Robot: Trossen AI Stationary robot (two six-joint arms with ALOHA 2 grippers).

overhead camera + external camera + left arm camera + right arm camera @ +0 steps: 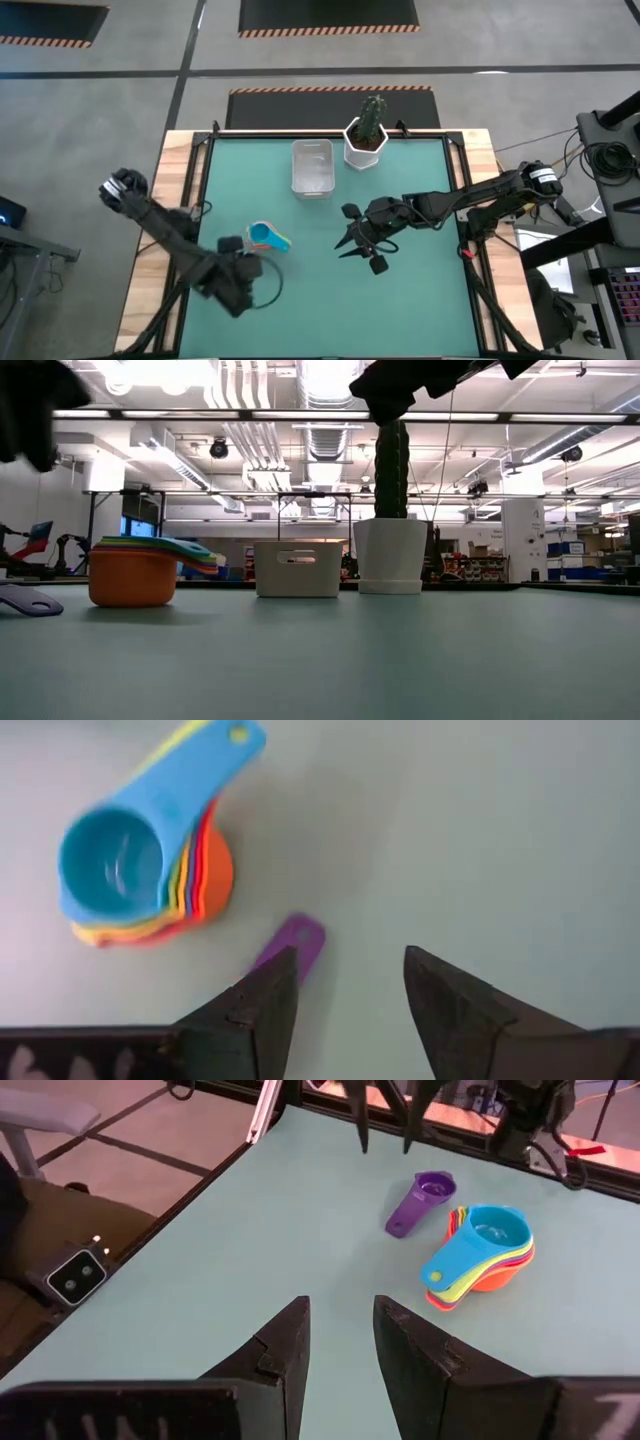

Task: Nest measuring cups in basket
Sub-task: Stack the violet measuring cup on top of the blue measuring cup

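Several measuring cups (pixel 130 860) stand nested in one stack on the table, orange at the bottom and blue on top, also seen as the stack (pixel 268 237) (pixel 135 572) (pixel 482 1255). A purple cup (pixel 420 1202) lies alone, tipped over, just beside the stack; its handle (pixel 291 941) shows past a finger. My left gripper (pixel 350 985) hovers open above the purple cup, raised off the table. The clear basket (pixel 312 167) (pixel 297 568) stands at the far side. My right gripper (pixel 338 1335) (pixel 358 240) is only slightly open at mid-table, right of the stack.
A white pot with a cactus (pixel 366 140) (pixel 390 550) stands right of the basket at the far edge. Bare green table surface (pixel 420 300) lies near and right. Wooden rails (pixel 180 200) border the table.
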